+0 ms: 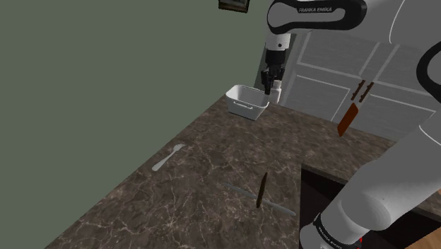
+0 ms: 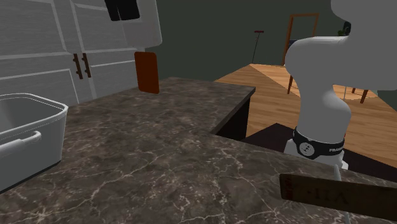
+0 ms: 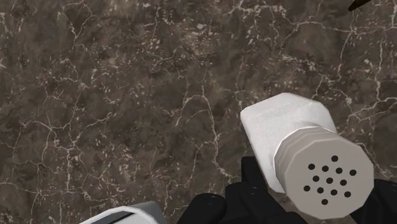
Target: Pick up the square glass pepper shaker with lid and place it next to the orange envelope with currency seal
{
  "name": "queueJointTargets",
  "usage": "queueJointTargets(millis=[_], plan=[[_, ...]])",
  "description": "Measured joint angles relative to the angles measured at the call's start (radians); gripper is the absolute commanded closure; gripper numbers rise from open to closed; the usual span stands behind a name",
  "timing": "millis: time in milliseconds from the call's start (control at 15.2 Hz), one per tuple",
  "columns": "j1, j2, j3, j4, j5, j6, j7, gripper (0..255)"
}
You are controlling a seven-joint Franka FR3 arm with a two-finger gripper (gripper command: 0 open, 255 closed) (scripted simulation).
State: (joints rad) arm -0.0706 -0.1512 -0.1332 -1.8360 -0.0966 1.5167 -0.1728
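The pepper shaker [image 3: 299,143] is a white square body with a pale round lid pierced by several holes. My black gripper [image 3: 315,191] is shut on it, one finger [image 3: 254,184] on each side. In the shoulder view the gripper [image 1: 268,83] hangs above the counter's far end with the shaker [image 1: 278,88] in it, just beside the white bin [image 1: 247,101]. The orange-brown envelope [image 1: 344,120] leans upright against the white cabinets, to the shoulder view's right of the gripper. It also stands at the counter's back in the second exterior view [image 2: 147,72], below the gripper [image 2: 122,7].
The dark marbled counter [image 1: 205,170] carries a grey utensil [image 1: 168,157], a long grey knife [image 1: 258,199] and a dark brown flat piece [image 1: 262,189] standing on edge. The counter steps inward near my stand [image 2: 318,143]. White cabinet doors [image 1: 332,71] back the counter.
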Motion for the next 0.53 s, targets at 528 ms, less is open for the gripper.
queueJointTargets(millis=[528], plan=[[-0.03,-0.029,-0.038,0.024,-0.022,-0.047,-0.07,255]])
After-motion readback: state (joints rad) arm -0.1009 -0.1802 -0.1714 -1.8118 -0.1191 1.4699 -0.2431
